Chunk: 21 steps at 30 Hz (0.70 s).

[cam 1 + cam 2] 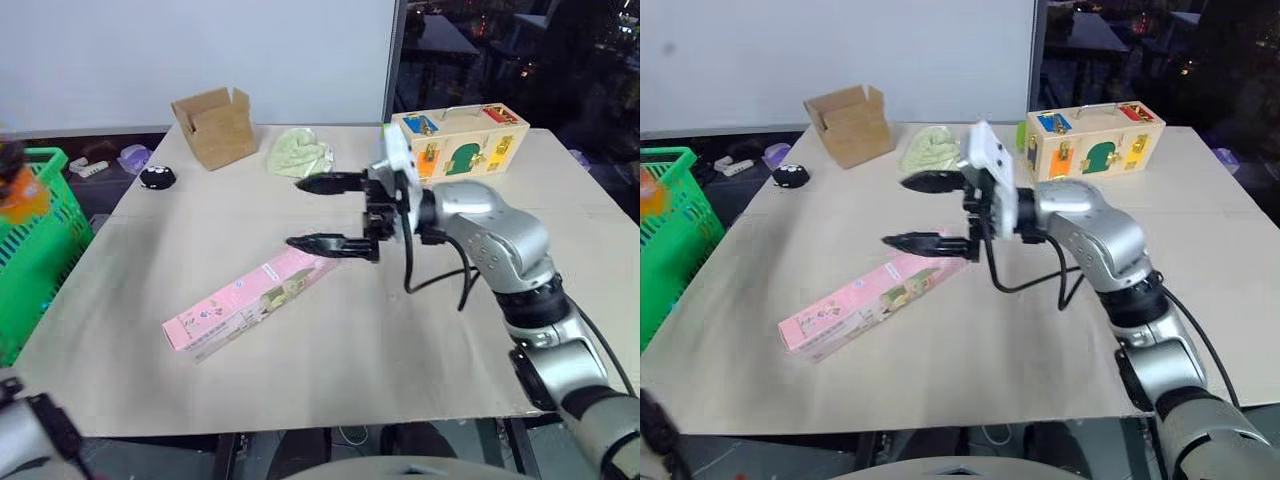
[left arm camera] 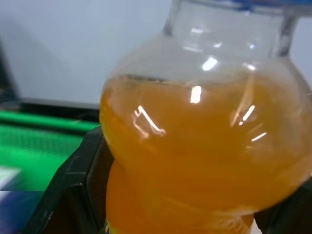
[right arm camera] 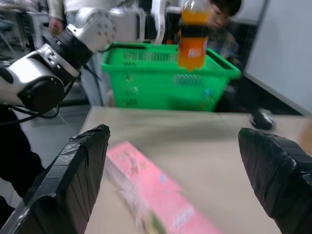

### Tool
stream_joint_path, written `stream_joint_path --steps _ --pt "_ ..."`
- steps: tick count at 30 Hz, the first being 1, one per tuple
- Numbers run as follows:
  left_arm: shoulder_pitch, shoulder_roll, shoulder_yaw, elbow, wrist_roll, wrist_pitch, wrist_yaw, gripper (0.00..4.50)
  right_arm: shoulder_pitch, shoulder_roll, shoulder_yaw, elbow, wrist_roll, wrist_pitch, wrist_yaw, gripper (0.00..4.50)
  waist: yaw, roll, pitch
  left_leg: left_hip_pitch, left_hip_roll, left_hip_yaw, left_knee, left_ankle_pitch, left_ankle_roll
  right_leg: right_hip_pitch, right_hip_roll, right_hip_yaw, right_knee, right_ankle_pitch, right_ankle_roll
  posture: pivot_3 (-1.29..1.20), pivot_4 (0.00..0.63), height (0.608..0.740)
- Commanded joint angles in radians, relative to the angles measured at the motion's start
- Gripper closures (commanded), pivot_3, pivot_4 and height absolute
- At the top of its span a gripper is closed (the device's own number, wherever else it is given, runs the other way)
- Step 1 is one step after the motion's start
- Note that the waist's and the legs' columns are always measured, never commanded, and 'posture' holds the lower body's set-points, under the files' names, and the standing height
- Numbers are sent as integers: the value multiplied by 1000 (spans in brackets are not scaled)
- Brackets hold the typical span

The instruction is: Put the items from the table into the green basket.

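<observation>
The orange-drink bottle [image 3: 193,41] hangs upright above the green basket [image 3: 170,78], off the table's left edge. My left gripper [image 2: 185,209] is shut on it, with black fingers [image 2: 73,185] on both sides of its body. In the head views the bottle is an orange blur [image 1: 20,192] over the basket [image 1: 40,245]. The pink carton [image 1: 250,300] lies flat and diagonal on the pale table [image 1: 400,350]. My right gripper [image 1: 325,213] is open and empty. It points left, a little above the carton's far end.
At the table's back stand a brown cardboard box [image 1: 213,127], a crumpled green cloth [image 1: 300,152] and the wooden latch toy box [image 1: 462,140]. A small black object [image 1: 157,177] sits near the back left corner. A person [image 3: 224,9] stands behind the basket.
</observation>
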Motion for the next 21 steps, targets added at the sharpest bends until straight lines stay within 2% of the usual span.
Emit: stream_joint_path --steps 1,5,10,21 --pt "-5 132 73 148 21 -130 -104 1520 -29 19 -31 -6 -13 22 -60 0 8 -8 -6 0 0 -1 0 0 0 0 -1 -1 0 0 0 219 0 740" --pt "13 221 54 382 73 -274 -178 1520 -33 53 -58 -39 3 82 -153 0 25 -9 -6 -1 0 -3 0 1 -2 1 -10 -8 0 0 -1 222 0 740" --pt "-2 289 35 632 109 -411 -181 1520 -38 73 -48 -75 10 111 -177 0 29 -9 -6 -3 2 -3 -1 0 -10 1 -19 -19 0 0 -2 201 0 740" --pt "-96 290 -79 865 138 -562 -187 1520 -88 117 19 -17 -54 56 -120 0 19 -13 -9 -4 2 -3 -1 3 -6 1 -19 -25 1 0 -1 183 0 740"
